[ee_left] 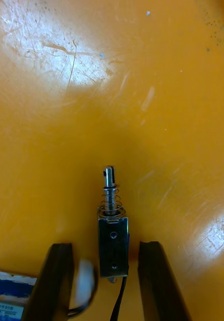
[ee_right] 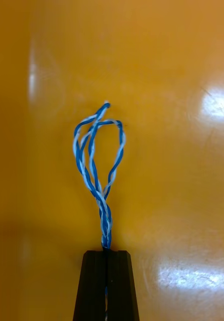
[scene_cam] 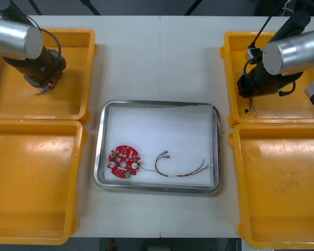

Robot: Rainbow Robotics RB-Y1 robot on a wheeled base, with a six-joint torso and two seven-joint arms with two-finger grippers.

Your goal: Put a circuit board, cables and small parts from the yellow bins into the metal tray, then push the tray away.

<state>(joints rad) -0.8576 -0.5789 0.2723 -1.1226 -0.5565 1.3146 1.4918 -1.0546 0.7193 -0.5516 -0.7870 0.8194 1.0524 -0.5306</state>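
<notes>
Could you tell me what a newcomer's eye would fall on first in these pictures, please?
The round red circuit board stands out first, lying in the near left corner of the metal tray, a red and yellow cable beside it. At the far right yellow bin the right claw is shut on a twisted blue and white cable; in the far left yellow bin the open left claw straddles a small metal part.

Yellow bins looked glossy plastic, scuffed w/ fine scratches. Tray rim was polished metal; inside matt white, poss. paper. Small metal part had a dark body; plunger and spring were bright bare metal. Blue-white cable had smooth sheathing. Bench was matt.
</notes>
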